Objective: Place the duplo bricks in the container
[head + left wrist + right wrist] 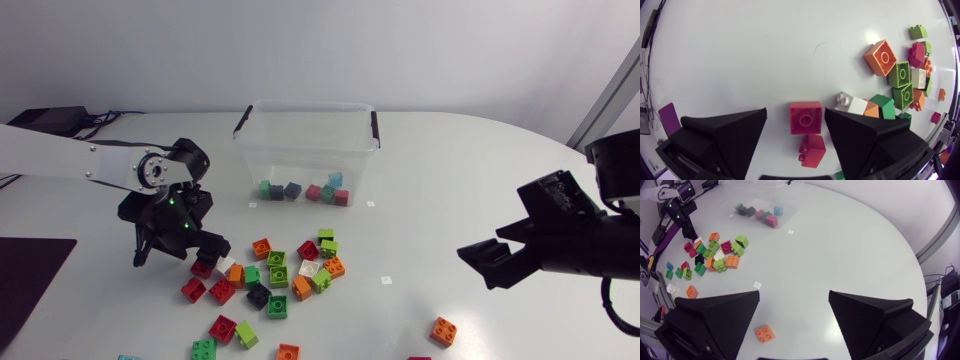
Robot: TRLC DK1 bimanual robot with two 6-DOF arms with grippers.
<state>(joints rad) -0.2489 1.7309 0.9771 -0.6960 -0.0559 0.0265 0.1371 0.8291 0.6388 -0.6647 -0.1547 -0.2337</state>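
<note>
White desk [450,180] strewn with bricks [278,277]: the left gripper [795,114], open and empty, straddles a red brick [805,118], probably needing only to close.

Right of table [450,190] open (one orange brick [444,331])

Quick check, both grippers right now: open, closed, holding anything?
Left gripper: jaws open, with a red brick between them, not clamped.
Right gripper: jaws open, holding nothing.
</note>
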